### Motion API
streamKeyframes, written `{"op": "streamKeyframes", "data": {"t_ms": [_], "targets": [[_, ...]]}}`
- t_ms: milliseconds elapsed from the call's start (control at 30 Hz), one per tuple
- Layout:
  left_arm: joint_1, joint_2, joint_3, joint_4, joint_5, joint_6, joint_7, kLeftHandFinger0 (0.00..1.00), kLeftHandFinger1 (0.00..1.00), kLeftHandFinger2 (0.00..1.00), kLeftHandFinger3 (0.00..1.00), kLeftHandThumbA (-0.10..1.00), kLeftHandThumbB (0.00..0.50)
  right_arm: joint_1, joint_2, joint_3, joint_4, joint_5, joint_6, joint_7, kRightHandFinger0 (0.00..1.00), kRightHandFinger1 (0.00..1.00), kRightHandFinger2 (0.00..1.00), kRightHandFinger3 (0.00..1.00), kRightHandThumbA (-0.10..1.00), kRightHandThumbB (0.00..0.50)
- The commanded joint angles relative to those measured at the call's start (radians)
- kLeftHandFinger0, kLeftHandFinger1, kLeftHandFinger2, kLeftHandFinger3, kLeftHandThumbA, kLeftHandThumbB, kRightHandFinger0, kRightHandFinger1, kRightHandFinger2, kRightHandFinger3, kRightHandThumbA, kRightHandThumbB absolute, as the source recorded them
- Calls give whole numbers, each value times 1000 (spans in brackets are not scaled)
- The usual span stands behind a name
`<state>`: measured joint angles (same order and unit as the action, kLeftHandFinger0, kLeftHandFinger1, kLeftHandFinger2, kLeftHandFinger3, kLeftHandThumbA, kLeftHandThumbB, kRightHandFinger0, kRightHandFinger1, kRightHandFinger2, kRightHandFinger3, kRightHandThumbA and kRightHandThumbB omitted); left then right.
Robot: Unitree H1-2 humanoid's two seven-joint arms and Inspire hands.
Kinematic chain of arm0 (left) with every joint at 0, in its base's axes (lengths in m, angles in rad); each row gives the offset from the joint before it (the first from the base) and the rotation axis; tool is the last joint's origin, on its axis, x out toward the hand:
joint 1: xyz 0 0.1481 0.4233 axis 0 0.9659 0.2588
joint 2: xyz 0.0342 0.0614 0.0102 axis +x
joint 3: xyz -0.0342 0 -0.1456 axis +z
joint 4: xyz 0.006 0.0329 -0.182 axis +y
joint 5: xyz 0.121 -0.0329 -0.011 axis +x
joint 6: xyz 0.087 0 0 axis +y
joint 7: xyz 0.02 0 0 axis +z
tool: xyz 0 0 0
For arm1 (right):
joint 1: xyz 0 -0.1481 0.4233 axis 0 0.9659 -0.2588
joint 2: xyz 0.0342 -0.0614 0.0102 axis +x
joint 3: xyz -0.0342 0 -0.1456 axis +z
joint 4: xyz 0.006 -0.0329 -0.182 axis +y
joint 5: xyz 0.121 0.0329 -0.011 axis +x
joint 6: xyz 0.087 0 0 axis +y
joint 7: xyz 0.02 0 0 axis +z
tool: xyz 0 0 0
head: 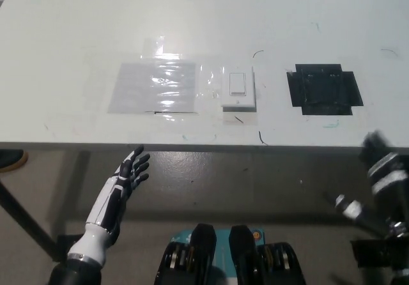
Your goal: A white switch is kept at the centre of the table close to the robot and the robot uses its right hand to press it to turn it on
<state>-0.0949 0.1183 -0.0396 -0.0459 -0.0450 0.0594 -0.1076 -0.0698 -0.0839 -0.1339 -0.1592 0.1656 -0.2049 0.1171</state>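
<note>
Now, your readout:
Switch (238,90): near the tabletop's (77,29) near edge, untouched.
Right hand (383,167): blurred, grip unreadable.
Left hand (131,173): fingers spread, holding nothing.

The switch (238,91) sat a little right of the middle of the frame, in its upper half, flat on the white table (77,29) and near the table's front edge. It was a white rectangular wall plate, longer up the picture than across, with a narrow upright rocker set in its middle. It lay square to the table edge. A thin shadow ran along its lower side. Which way the rocker was set could not be told.
</note>
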Motion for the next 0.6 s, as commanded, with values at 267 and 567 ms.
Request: {"op": "streamKeyframes", "data": {"t_ms": [267,567], "targets": [[6,2,6,-43,-28,-19,-16,1000,1000,1000,1000,1000,6,-542,-302,-19,-255,37,481,25,1000,1000,1000,1000,1000,153],[7,1,4,-35,-25,-30,-17,1000,1000,1000,1000,1000,0,-949,-454,251,73,-135,554,255,1000,1000,1000,1000,1000,266]]}}
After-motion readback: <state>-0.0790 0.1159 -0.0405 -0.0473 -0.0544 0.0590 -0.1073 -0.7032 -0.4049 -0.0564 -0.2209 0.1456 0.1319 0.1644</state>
